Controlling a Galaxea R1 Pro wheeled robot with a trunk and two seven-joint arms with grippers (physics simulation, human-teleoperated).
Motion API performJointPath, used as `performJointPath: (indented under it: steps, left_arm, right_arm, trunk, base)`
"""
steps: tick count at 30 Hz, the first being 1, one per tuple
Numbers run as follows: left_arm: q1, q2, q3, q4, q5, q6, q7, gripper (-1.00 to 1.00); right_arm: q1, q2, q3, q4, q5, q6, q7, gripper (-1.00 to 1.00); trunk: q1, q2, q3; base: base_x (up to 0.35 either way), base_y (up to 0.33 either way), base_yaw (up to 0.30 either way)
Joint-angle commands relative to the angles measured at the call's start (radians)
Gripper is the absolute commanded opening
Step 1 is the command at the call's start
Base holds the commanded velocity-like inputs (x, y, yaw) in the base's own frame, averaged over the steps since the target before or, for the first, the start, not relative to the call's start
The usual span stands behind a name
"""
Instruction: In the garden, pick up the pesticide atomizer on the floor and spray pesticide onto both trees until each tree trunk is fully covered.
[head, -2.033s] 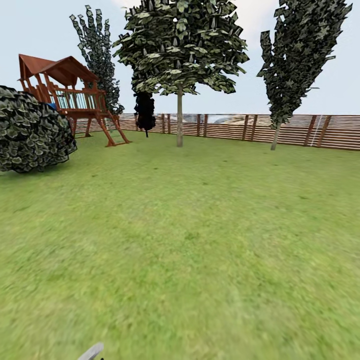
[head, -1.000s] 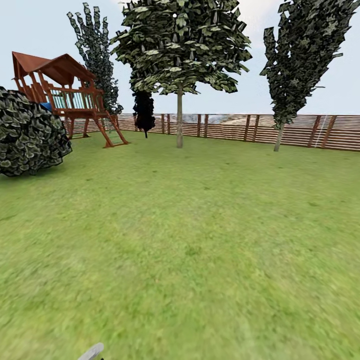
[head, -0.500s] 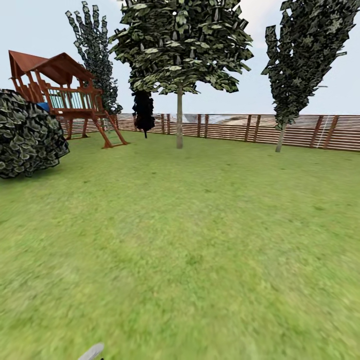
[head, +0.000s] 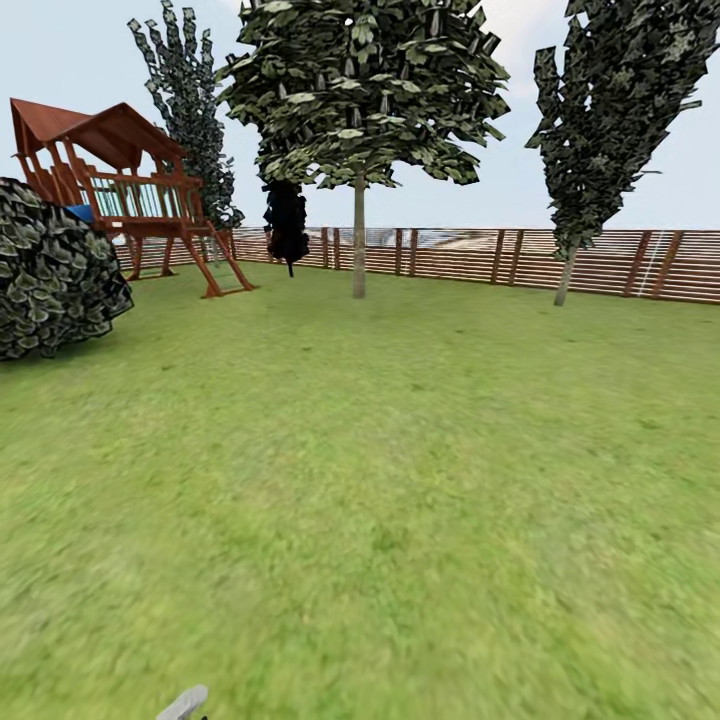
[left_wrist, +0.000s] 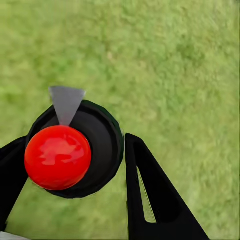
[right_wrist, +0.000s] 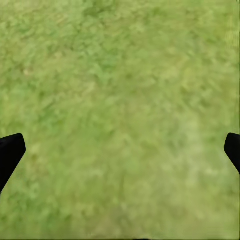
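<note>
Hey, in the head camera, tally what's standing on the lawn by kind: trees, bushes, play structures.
Grey-trunked trees: 2
Other trees: 2
Bush: 1
Playset: 1
Total: 6

The picture's edge cuts the pesticide atomizer (head: 183, 704) to its grey nozzle tip; nearby grass (head: 400, 620) is blurred.
</note>
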Motion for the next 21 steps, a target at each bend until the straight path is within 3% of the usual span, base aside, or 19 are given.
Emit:
performJointPath:
  steps: [1,21]
  left_arm:
    - [-0.001,0.001,-0.008,0.000,0.010,-0.008,0.001,-1.00]
    - [-0.001,0.001,-0.008,0.000,0.010,-0.008,0.001,-1.00]
  right_arm:
    - [-0.001,0.000,-0.003,0.001,-0.011,-0.001,0.009,1.00]
    - [0.000,0.000,-0.003,0.001,-0.010,-0.001,0.009,1.00]
  trunk:
    - [0.001,-0.002,-0.002]
    - [0.001,-0.002,-0.002]
  base:
    - [0.335,0.000,0.000]
    - [0.335,0.000,0.000]
